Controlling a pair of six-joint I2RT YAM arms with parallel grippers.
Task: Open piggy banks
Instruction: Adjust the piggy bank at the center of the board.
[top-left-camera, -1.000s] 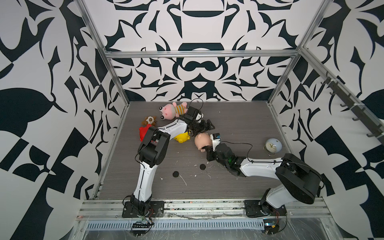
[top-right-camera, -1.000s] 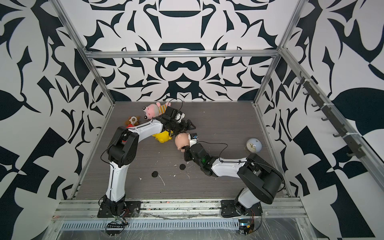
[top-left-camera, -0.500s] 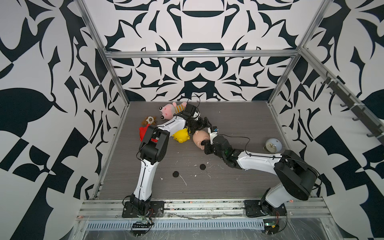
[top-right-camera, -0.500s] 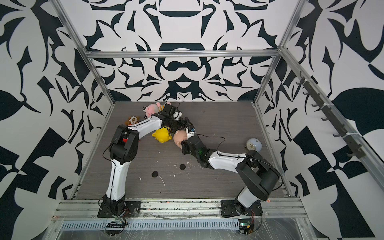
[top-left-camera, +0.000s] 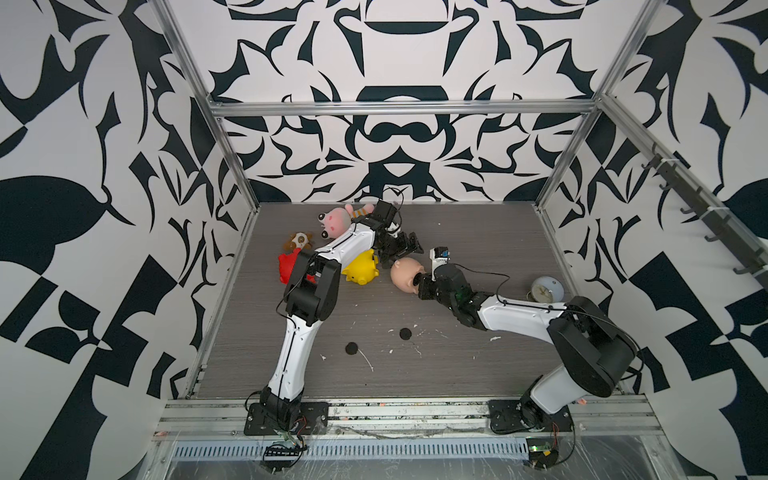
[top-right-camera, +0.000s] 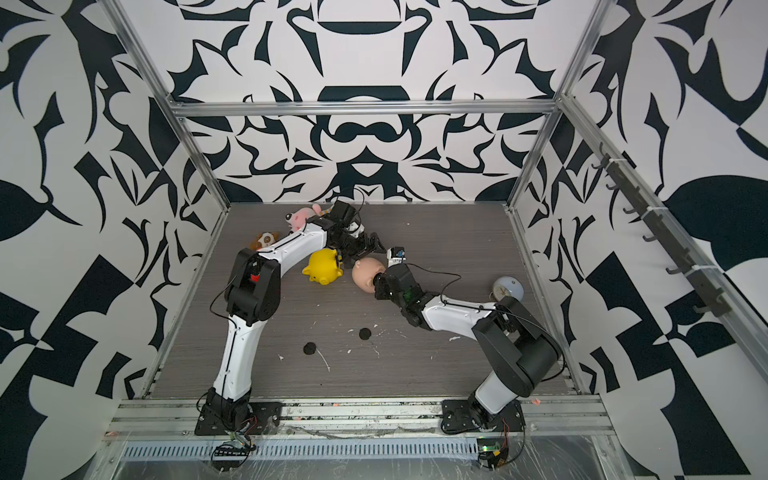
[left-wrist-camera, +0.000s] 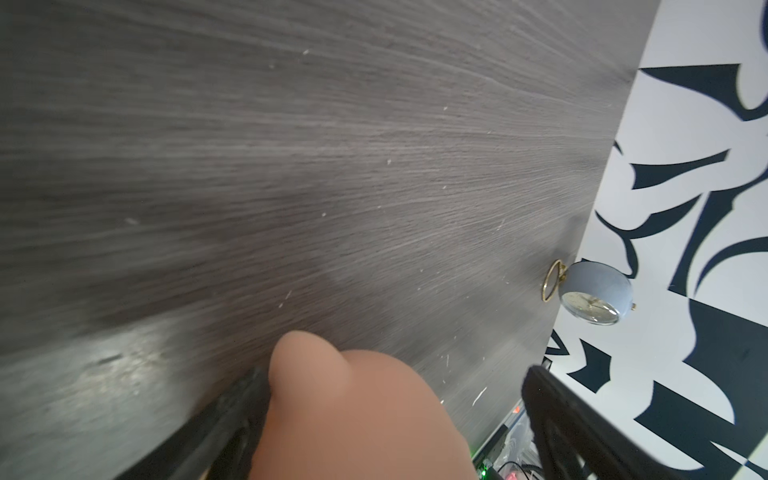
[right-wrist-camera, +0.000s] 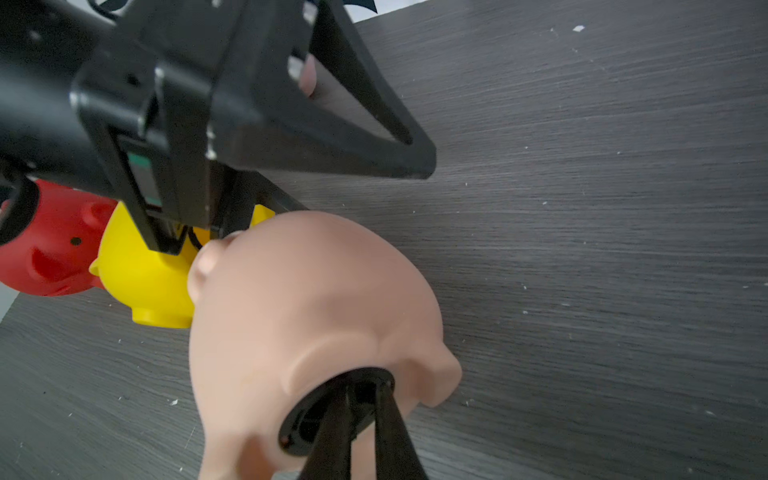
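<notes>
- Mid-table, toward the back: peach pig (top-left-camera: 405, 272), its black belly plug (right-wrist-camera: 307, 419) turned toward the right arm.
- At that plug: right gripper (right-wrist-camera: 365, 386), clenched on it, tips nearly together.
- Over the pig's far end: left gripper (left-wrist-camera: 395, 374), spread wide and released; one finger touches the pig, the other stands apart.
- Just beside it, leftward: yellow pig (top-left-camera: 361, 270); beyond that, red pig (top-left-camera: 287, 266), partly behind the left arm.
- Nearer the front: two black discs (top-left-camera: 351, 348) (top-left-camera: 405, 333), loose on the table (top-left-camera: 457, 374).
- By the right wall: clock (top-left-camera: 546, 289).
</notes>
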